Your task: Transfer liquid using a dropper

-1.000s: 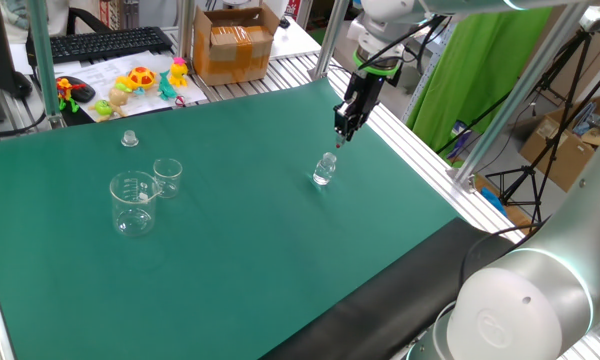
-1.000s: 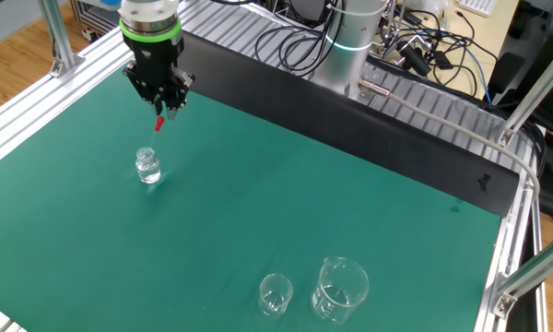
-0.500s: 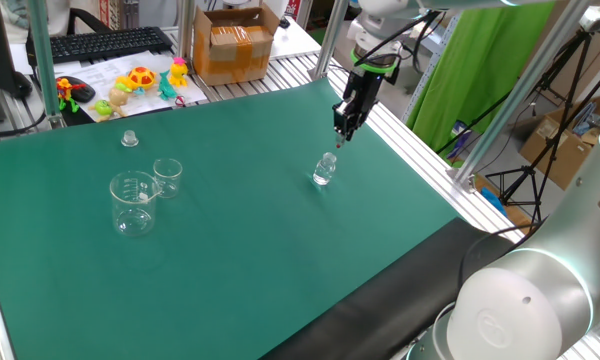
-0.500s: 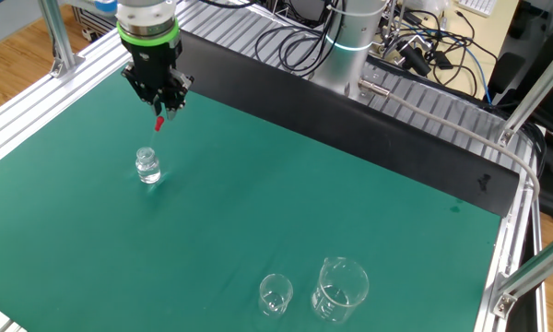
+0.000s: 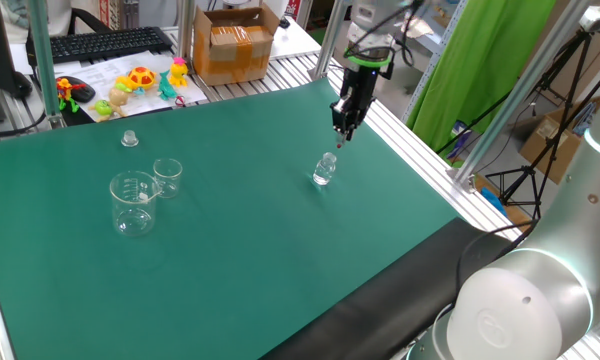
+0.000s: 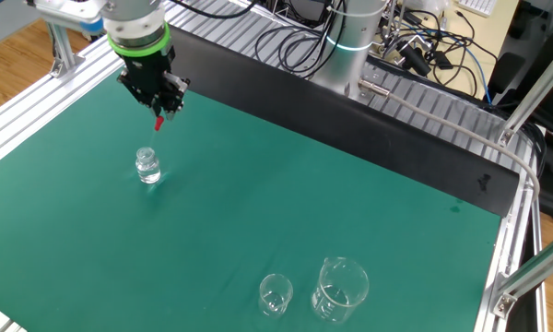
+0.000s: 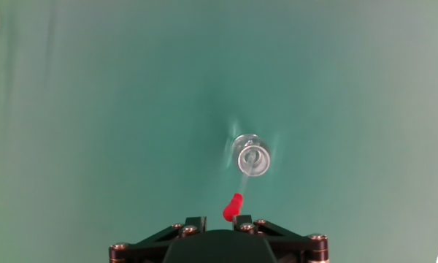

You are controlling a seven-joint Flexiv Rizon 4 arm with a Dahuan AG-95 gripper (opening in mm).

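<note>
Pincer (image 6: 159,116): black two-finger unit below a green-ringed wrist, raised in the air above the desk; fingers drawn in narrow on the dropper, nothing else in its hold.
Desk (image 5: 240,250): green mat surface, aluminium rail along the edges.
Cardboard box (image 5: 233,41): brown, beyond the far edge of the mat in one fixed view.
Keyboard (image 5: 98,43): black, behind the mat near the box.
Toys (image 5: 140,81): small coloured figures lying on papers just off the mat.
Large beaker (image 6: 339,288): clear glass, upright, graduated side; well apart from the pincer.
Small beaker (image 6: 275,295): clear glass, upright, just beside the large beaker.
Vial (image 6: 147,166): small, clear, upright, standing alone on the mat; below the pincer and a little to one side.
Cap (image 5: 129,138): small clear piece on the mat beyond the beakers.
Dropper (image 7: 233,206): held in the pincer, red end showing just past the fingertips, clear stem pointing toward the open mouth of the vial in hand view; off the desk.
</note>
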